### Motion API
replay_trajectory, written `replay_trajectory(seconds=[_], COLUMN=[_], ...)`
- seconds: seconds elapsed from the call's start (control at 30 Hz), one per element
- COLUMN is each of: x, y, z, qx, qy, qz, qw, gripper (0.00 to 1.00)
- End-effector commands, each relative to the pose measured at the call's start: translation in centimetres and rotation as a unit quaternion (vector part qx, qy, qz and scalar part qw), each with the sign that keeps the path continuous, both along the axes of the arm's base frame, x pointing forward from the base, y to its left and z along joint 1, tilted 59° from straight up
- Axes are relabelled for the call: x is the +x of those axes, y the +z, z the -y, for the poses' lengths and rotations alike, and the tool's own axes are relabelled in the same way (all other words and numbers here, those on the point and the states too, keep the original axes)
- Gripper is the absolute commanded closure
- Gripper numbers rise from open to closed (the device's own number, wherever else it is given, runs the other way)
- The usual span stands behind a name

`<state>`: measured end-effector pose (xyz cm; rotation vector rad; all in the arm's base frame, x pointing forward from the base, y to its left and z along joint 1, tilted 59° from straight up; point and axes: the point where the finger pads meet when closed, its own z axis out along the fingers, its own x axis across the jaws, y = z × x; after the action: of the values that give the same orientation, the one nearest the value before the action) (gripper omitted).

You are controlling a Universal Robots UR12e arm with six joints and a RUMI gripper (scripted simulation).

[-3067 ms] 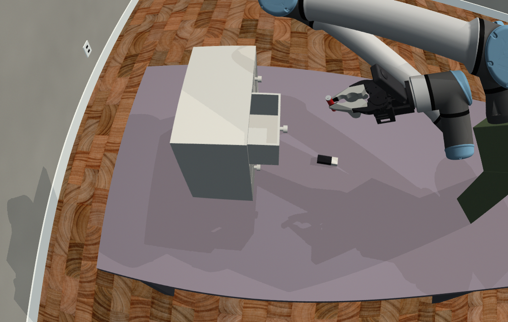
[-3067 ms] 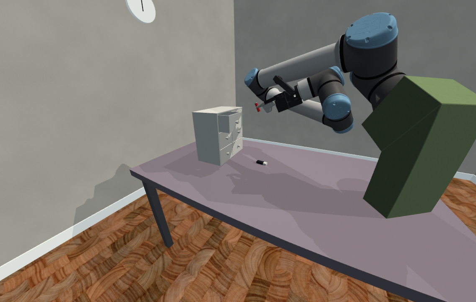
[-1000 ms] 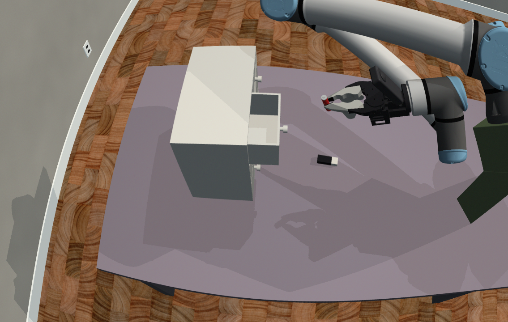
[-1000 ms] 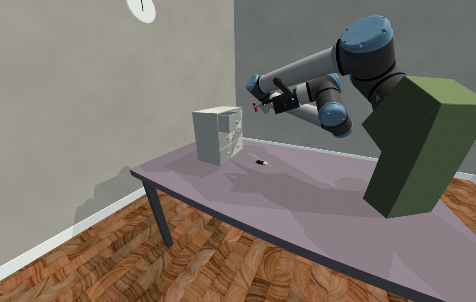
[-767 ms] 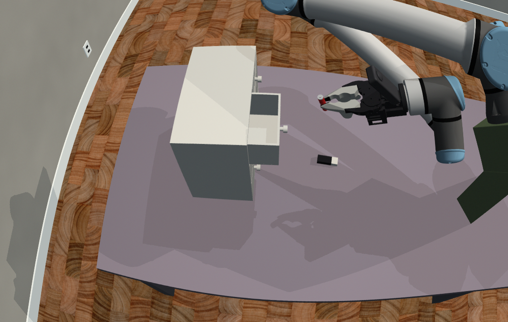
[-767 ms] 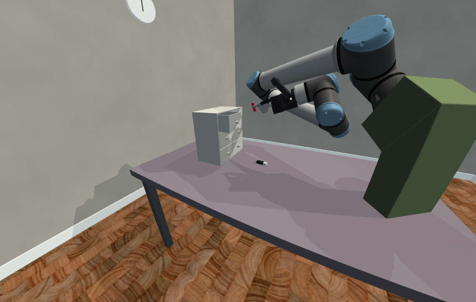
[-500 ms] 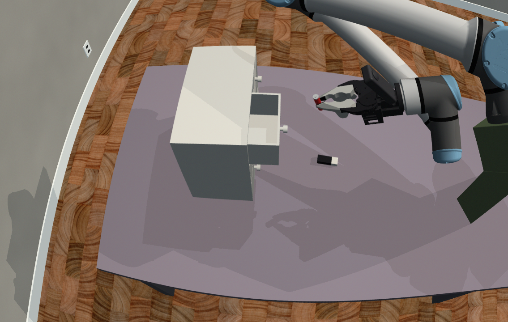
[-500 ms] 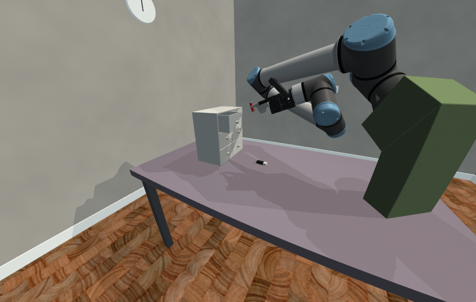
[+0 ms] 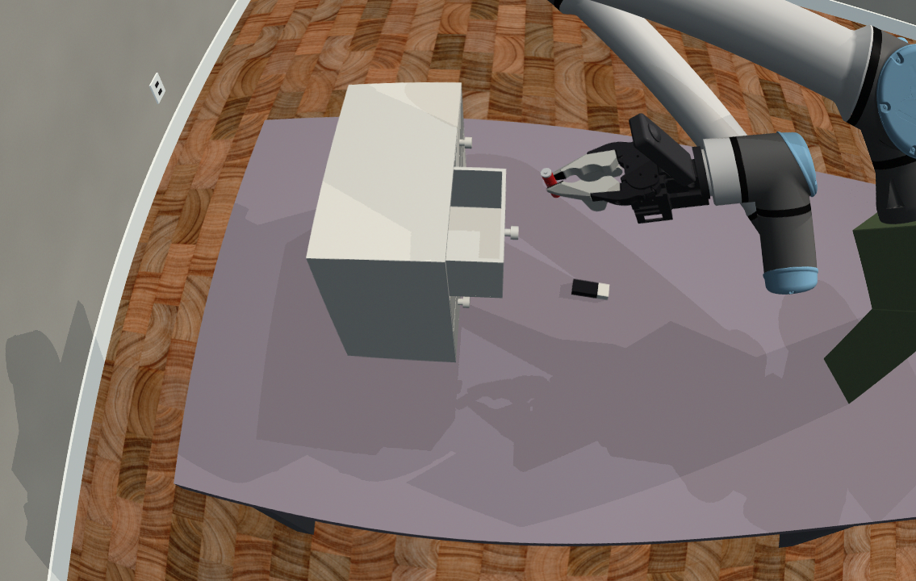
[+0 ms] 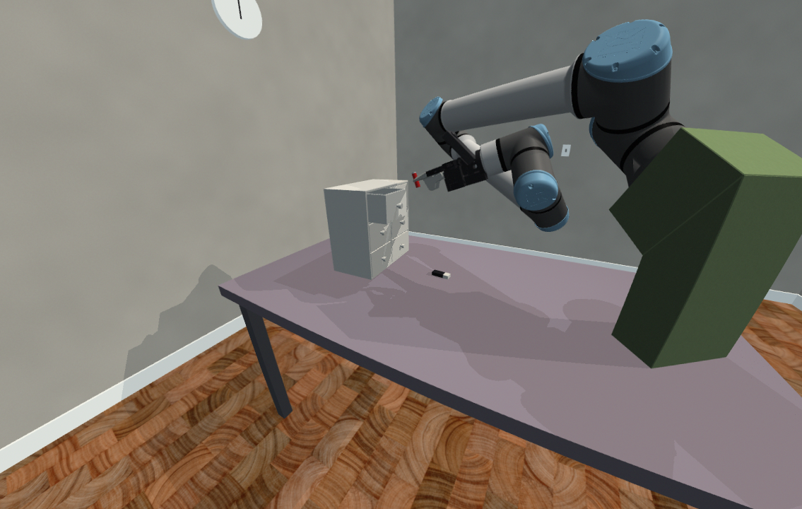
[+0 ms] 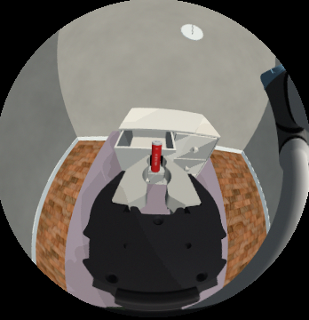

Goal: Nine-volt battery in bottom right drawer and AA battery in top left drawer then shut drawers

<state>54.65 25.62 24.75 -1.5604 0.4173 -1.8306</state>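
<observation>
My gripper [image 9: 554,183] [image 10: 418,180] [image 11: 155,156] is shut on the red AA battery [image 9: 547,175] [image 10: 415,175] [image 11: 156,155], held nearly upright, high above the table and in front of the chest. The white chest [image 9: 388,173] [image 10: 346,234] [image 11: 172,119] stands upright. Its top-left drawer [image 9: 475,278] [image 10: 376,210] [image 11: 131,156] is pulled partly out, and the visible part of its inside is empty. The other drawers look shut where they show. I cannot see the nine-volt battery as such in any view.
A small block [image 9: 585,288] [image 10: 438,273], black with a white end, lies on the table [image 9: 591,498] [image 10: 340,322] in front of the chest. The open drawer's knob [image 9: 512,232] sticks out towards my side. The green pedestal [image 9: 909,267] [image 10: 707,272] stands at the far right under the arm.
</observation>
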Motion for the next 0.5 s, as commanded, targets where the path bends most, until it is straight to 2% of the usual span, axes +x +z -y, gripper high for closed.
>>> replay_trajectory(seconds=[0.0,0.47], x=[0.6,3.3], y=[0.4,1.8], z=[-0.4,-1.7], qx=[0.000,0.000], qy=[0.000,0.000], qz=[0.000,0.000], qw=[1.000,1.000], gripper=[0.95,0.95])
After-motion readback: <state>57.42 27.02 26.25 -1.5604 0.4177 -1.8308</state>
